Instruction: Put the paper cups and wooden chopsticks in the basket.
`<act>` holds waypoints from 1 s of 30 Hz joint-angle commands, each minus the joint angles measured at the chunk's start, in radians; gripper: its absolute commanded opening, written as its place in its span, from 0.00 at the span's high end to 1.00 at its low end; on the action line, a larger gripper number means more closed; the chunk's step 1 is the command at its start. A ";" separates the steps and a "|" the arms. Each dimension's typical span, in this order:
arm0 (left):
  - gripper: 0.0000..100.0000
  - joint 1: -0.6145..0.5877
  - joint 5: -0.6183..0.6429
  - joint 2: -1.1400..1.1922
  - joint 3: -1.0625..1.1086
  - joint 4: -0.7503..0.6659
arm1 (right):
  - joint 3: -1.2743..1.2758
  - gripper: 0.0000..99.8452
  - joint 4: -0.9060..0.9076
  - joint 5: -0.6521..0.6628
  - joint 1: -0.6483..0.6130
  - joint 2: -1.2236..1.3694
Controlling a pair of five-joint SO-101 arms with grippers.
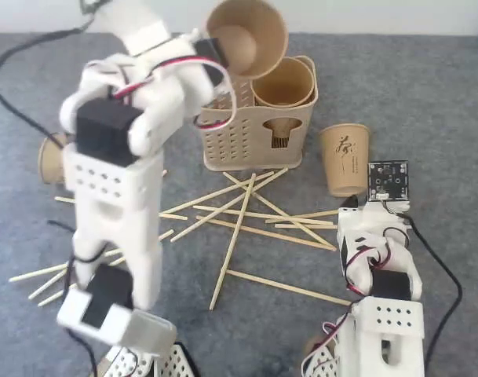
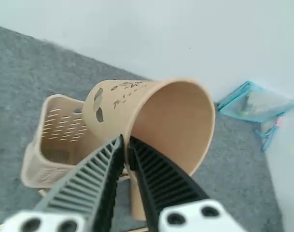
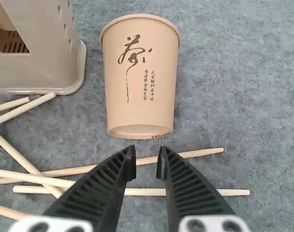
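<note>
My left gripper [image 1: 215, 51] is shut on the rim of a brown paper cup [image 1: 250, 35], which is tilted in the air over the beige basket [image 1: 239, 141]. In the left wrist view its fingers [image 2: 105, 169] pinch the cup's wall [image 2: 171, 121] above the basket [image 2: 50, 140]. One cup [image 1: 284, 82] stands inside the basket. Another printed cup [image 1: 345, 157] lies right of the basket, its base toward my right gripper [image 1: 352, 204]. That gripper [image 3: 146, 162] is part open and holds nothing, just short of this cup [image 3: 139, 82]. Several wooden chopsticks [image 1: 246, 212] lie scattered on the carpet.
Part of a further cup [image 1: 49, 159] shows behind the left arm at the left. Chopsticks [image 3: 185, 154] cross the carpet under the right gripper, beside the basket's corner [image 3: 40, 53]. A teal object [image 2: 255, 104] lies by the far wall.
</note>
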 commanded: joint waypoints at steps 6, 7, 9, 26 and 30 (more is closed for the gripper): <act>0.99 0.095 0.100 0.166 -0.197 -0.009 | 0.000 0.91 -0.044 0.043 -0.007 -0.022; 0.99 0.100 0.107 0.181 -0.194 -0.008 | 0.000 0.91 -0.044 0.043 -0.007 -0.022; 0.99 0.101 0.135 0.207 -0.200 0.006 | 0.000 0.91 -0.044 0.043 -0.007 -0.021; 0.99 0.104 0.167 0.233 -0.071 0.029 | 0.008 0.91 -0.047 0.044 -0.010 -0.021; 0.98 0.109 0.169 0.233 -0.064 0.009 | 0.008 0.91 -0.047 0.044 -0.010 -0.021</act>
